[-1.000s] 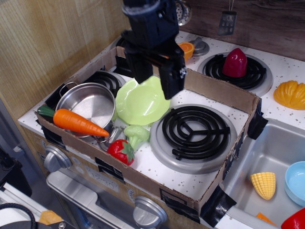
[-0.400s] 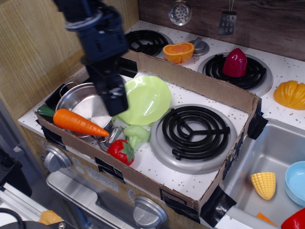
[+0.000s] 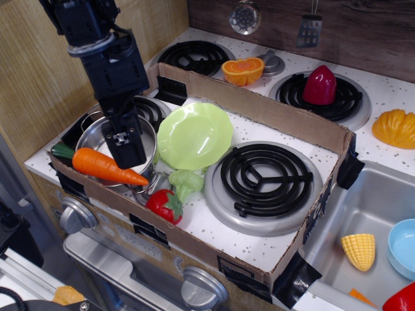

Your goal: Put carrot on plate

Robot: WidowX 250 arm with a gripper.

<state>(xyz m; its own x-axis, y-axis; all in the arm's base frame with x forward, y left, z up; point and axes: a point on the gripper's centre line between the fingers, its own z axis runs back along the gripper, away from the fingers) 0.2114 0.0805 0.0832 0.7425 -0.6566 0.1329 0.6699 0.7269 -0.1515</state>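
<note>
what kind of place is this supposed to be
Most likely a toy play kitchen: a speckled white stovetop with black coil burners, a sink at the right, and plastic food such as the carrot lying across a steel pot.

The carrot is glowing bright orange, with a dark green stem end. The plate is showing plain lime green. The black tool is hanging over a shiny steel pot. The worktop is looking white with fine dark speckles, and its burner coils are black. A brown cardboard wall is running around it. A red strawberry is sitting by pale green broccoli. Yellow corn and a light blue bowl are showing in the grey sink.
</note>
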